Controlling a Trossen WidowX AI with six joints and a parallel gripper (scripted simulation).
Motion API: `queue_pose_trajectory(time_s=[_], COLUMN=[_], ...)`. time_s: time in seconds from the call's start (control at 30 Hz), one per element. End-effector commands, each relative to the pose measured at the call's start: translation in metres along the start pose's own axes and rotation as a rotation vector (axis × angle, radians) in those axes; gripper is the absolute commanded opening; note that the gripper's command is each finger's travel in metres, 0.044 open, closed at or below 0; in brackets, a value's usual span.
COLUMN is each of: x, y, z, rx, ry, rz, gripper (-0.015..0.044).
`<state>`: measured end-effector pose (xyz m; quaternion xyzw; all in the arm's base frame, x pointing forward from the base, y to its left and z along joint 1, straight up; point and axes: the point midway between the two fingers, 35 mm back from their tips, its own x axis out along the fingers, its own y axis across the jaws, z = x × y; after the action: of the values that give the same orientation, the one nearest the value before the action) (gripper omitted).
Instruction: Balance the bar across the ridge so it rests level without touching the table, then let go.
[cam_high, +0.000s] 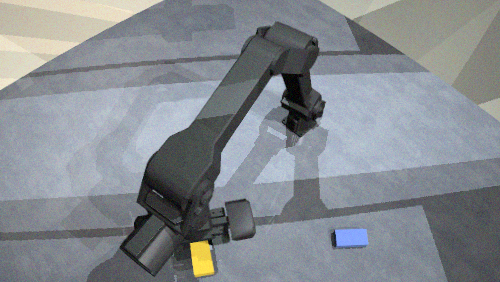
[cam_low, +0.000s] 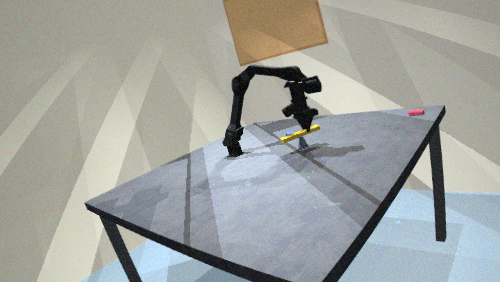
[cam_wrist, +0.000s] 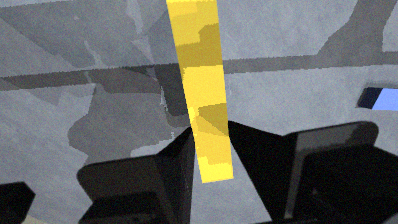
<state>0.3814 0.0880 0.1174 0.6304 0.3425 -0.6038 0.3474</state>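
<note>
My gripper (cam_low: 308, 130) (cam_wrist: 209, 128) is shut on the yellow bar (cam_high: 202, 259) (cam_low: 294, 135) (cam_wrist: 205, 85). The fingers grip it near one end in the wrist view, and its long part runs away from them. The bar is held above the table. A small grey-blue ridge (cam_low: 303, 144) stands under the bar in the exterior view, with its top close to the bar's underside. Whether they touch is too small to tell. In the top view the arm hides most of the ridge area, and only one end of the bar shows.
A blue block (cam_high: 351, 238) (cam_low: 289, 133) (cam_wrist: 387, 99) lies on the table to one side of the bar. A red block (cam_low: 416, 112) lies near the table's far right corner. An orange panel (cam_low: 280, 30) is in the background. Arm shadows and dark stripes cross the table top.
</note>
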Motion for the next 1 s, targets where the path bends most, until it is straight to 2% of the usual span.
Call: queue_pose_trajectory(time_s=[0.0, 0.97], x=[0.0014, 0.0039], y=[0.0006, 0.0004], z=[0.0003, 0.0005], rx=[0.000, 0.000], ry=[-0.004, -0.004], rz=[0.002, 0.002], gripper=[0.0000, 0.0000])
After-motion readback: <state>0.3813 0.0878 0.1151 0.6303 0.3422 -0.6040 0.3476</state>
